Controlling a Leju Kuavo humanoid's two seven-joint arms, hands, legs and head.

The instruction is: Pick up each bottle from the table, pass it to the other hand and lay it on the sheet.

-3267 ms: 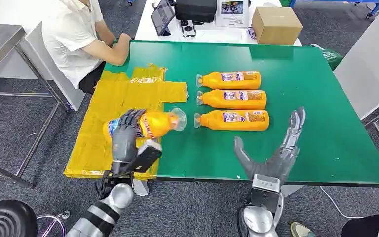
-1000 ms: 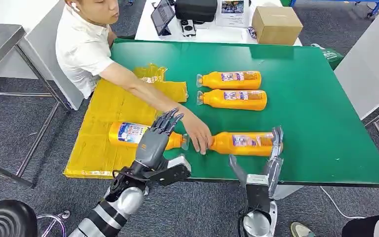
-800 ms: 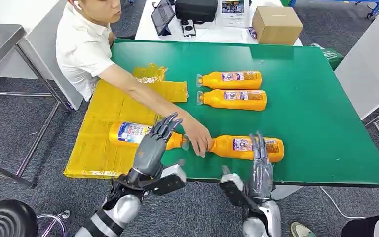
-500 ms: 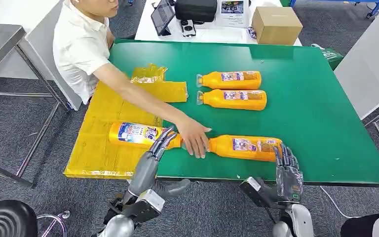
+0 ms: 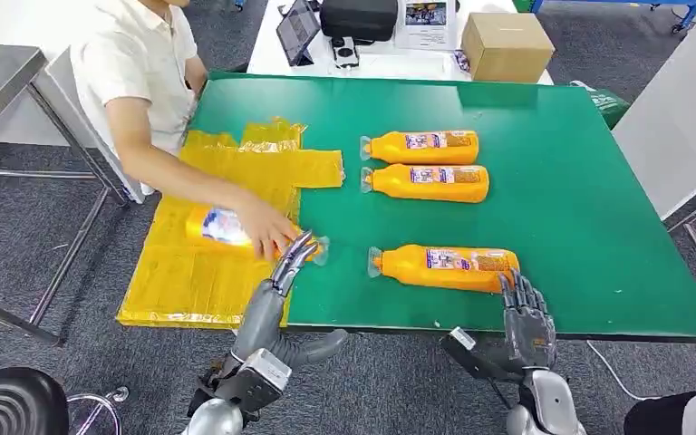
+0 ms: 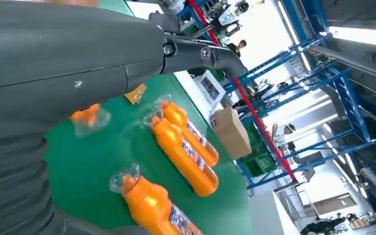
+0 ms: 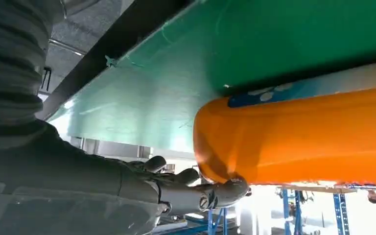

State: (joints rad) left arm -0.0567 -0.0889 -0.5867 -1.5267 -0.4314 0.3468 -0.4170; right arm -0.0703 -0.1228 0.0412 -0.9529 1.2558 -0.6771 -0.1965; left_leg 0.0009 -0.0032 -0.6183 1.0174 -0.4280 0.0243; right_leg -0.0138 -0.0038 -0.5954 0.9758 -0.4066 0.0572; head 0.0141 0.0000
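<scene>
Currently we see the left robot hand (image 5: 276, 294) at the near table (image 5: 580, 181) edge, released: fingers extended and apart, tips just beside the capped neck of the bottle on the sheet (image 5: 227, 227), holding nothing. That bottle lies on its side on the yellow sheet (image 5: 190, 281), with a person's hand (image 5: 267, 231) resting on it. The right robot hand (image 5: 521, 326) sits just below the near table edge, fingers spread upward, tips close to the base end of the nearest bottle (image 5: 444, 267); in the right wrist view the fingers look just short of the bottle (image 7: 298, 137), and we can't confirm contact. We count it as released, nothing grasped. The nearest bottle lies on its side on the green table, neck pointing toward the sheet, near the front edge. Two more bottles (image 5: 421, 163) lie side by side farther back, touching or nearly so, necks toward the sheet. A cardboard box (image 5: 506, 45) sits on the white table behind.
</scene>
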